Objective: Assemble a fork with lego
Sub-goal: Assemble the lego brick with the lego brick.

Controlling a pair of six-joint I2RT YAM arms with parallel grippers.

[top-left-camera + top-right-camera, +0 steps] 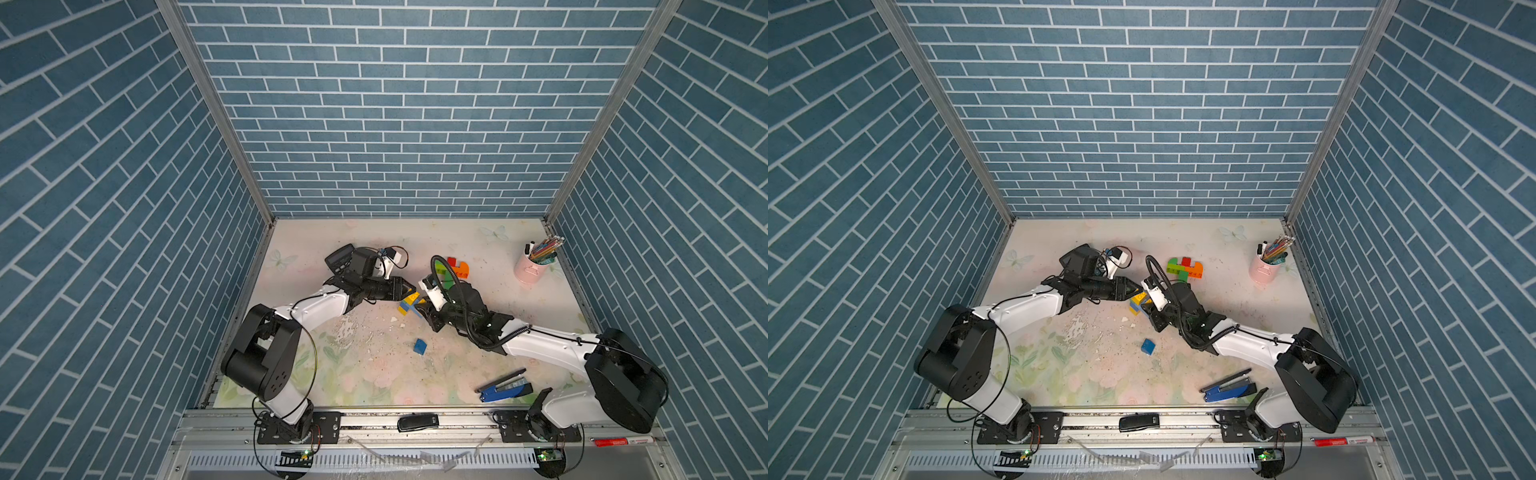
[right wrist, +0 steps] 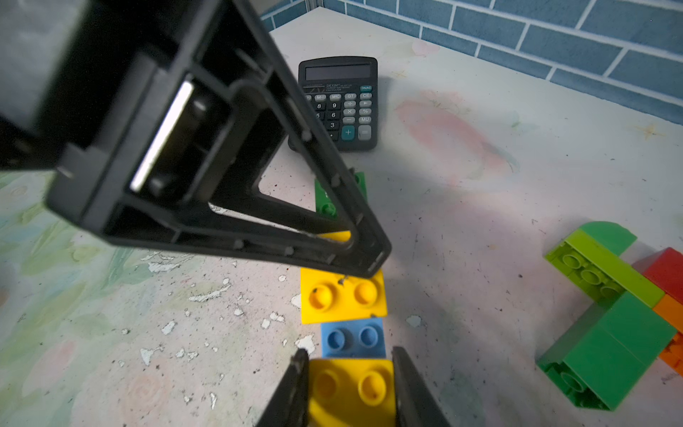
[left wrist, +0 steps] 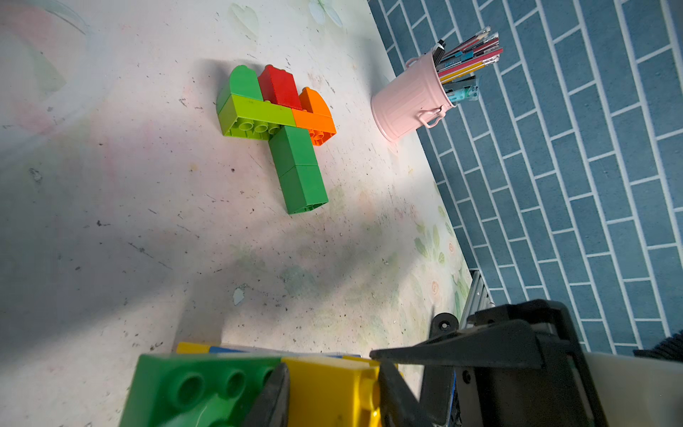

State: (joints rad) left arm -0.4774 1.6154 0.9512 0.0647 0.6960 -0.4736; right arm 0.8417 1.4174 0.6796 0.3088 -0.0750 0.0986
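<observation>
A flat strip of lego (image 1: 409, 303) is held up above the table between both grippers: a yellow end brick (image 2: 351, 392), a blue one (image 2: 353, 338), a second yellow one (image 2: 343, 295), then green (image 2: 325, 199). My left gripper (image 3: 332, 395) is shut on a yellow brick (image 3: 329, 384) of the strip, beside the green brick (image 3: 192, 392). My right gripper (image 2: 351, 384) has a finger against each side of the yellow end brick. A fork-shaped lego piece (image 3: 281, 122) with green, red and orange prongs and a green stem lies farther back. One loose blue brick (image 1: 420, 346) sits nearer the front.
A black calculator (image 2: 340, 103) lies at the back left, partly under the left arm. A pink cup of pens (image 1: 532, 268) stands at the back right. A blue stapler (image 1: 505, 388) lies front right. On the front rail are a black object (image 1: 417, 422) and a red marker (image 1: 619, 441).
</observation>
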